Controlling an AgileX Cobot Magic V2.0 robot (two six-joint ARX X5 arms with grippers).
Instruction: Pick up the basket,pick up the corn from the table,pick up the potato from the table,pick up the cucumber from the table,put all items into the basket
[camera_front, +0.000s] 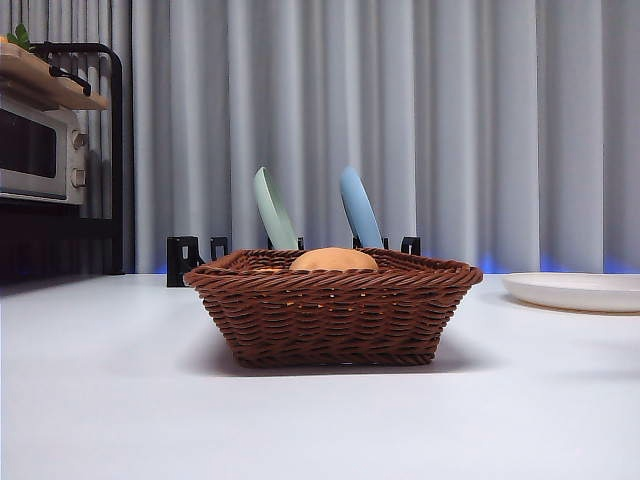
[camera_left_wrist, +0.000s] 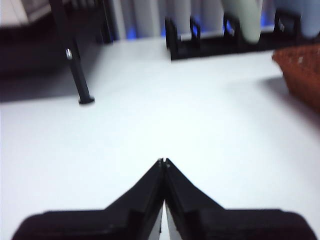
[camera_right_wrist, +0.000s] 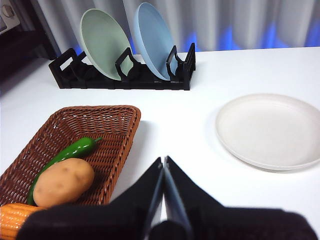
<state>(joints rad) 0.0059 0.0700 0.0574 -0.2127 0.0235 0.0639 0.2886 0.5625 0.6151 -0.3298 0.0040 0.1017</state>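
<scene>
The brown wicker basket (camera_front: 333, 308) stands on the white table (camera_front: 110, 400) at the middle; it also shows in the right wrist view (camera_right_wrist: 90, 125) and, at an edge, in the left wrist view (camera_left_wrist: 302, 72). Inside it lie the tan potato (camera_right_wrist: 63, 182), whose top shows above the rim in the front view (camera_front: 334, 260), the green cucumber (camera_right_wrist: 67, 152) and the orange-yellow corn (camera_right_wrist: 12, 220). My right gripper (camera_right_wrist: 163, 162) is shut and empty over the table beside the basket. My left gripper (camera_left_wrist: 163, 162) is shut and empty over bare table, apart from the basket.
A white plate (camera_front: 575, 291) lies at the right (camera_right_wrist: 270, 130). A black dish rack (camera_right_wrist: 125, 75) with a green plate (camera_front: 273, 208) and a blue plate (camera_front: 359, 207) stands behind the basket. A microwave on a black shelf (camera_front: 40, 150) is at far left.
</scene>
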